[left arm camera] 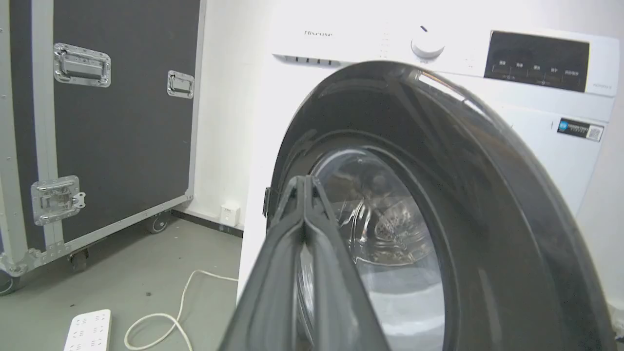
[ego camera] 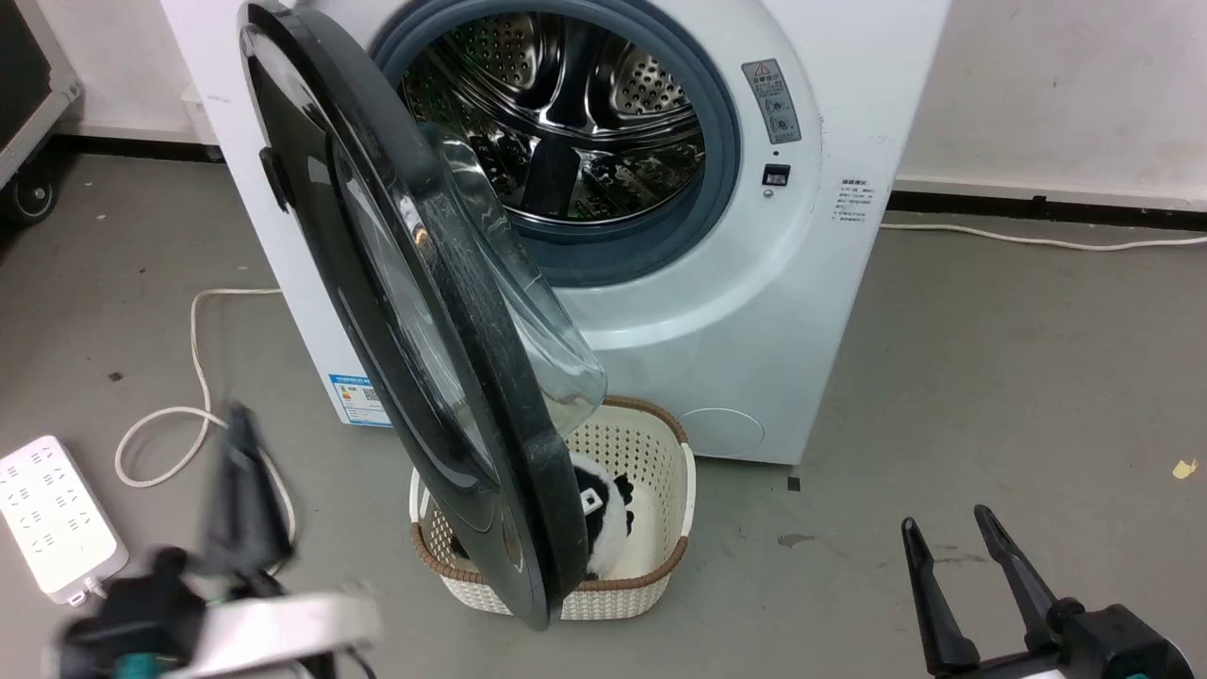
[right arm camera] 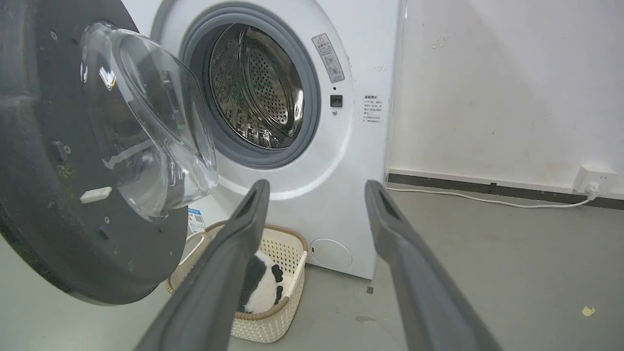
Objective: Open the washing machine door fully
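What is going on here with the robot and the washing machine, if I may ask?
The robot is working on opening the washing machine door. The door stands swung out roughly at a right angle to the white machine, so the drum is exposed, but it is not yet fully open. The left gripper is shut on nothing and points at the door's outer face. The right gripper is open and empty, off to the right. A basket with a plush toy sits below the door.

Basket [ego camera: 651,589] beneath washing machine door [ego camera: 424,311]

The glossy-black washing machine door [ego camera: 443,377] stands half-open, clear bowl facing the drum.
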Motion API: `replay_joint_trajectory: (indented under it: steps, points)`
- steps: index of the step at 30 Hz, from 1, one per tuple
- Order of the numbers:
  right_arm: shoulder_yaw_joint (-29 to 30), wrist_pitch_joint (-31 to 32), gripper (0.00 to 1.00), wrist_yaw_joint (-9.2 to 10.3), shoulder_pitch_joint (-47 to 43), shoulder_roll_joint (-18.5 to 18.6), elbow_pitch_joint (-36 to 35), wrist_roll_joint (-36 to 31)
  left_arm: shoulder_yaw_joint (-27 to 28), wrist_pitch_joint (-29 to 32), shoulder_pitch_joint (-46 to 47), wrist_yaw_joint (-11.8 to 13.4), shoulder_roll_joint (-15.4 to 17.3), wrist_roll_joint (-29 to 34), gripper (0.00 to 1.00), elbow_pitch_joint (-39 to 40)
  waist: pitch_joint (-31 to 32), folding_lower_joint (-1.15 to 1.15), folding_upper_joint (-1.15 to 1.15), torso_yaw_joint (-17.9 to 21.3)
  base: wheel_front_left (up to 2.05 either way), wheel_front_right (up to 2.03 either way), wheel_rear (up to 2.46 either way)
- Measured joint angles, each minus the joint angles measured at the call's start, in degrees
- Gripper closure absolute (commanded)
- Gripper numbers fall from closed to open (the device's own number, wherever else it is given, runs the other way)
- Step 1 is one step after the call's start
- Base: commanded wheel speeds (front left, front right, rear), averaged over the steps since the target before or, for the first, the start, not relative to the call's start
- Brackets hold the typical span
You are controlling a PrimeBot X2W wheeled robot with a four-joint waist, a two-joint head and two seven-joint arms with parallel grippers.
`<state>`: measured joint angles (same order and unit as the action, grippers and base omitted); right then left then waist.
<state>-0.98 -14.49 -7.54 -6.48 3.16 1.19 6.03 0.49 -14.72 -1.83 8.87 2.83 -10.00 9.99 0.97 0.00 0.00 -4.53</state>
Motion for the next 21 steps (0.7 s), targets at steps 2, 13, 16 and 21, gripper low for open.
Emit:
replay_joint_trajectory:
  steps: [2, 13, 16, 21]
  points:
    - [0.0, 0.0, 0.00, 0.00, 0.0, 0.0, 0.1, 0.0, 1.2, 0.0, 1.3, 0.8, 0.0, -1.0, 1.00, 3.6, 0.0, 0.00, 0.00, 0.0, 0.00, 0.00, 0.00]
    - [-0.4, 0.0, 0.00, 0.00, 0.1, 0.0, 0.1, 0.0, -2.9, 0.2, 11.1, -0.3, 0.0, -0.6, 1.00, 17.5, -0.3, 0.00, 0.00, -0.1, 0.00, 0.00, 0.00]
    - [-0.3, 0.0, 0.00, 0.00, 0.1, 0.0, 0.2, 0.0, -8.3, 4.1, 10.4, -1.4, 0.0, 0.3, 1.00, 15.4, -0.2, 0.00, 0.00, 0.0, 0.00, 0.00, 0.00]
    - [-0.7, 0.0, 0.00, 0.00, 0.3, 0.0, 0.6, 0.0, -16.6, 6.8, 9.5, -3.1, 0.0, 2.4, 1.00, 11.8, -0.7, 0.00, 0.00, 0.1, 0.00, 0.00, 0.00]
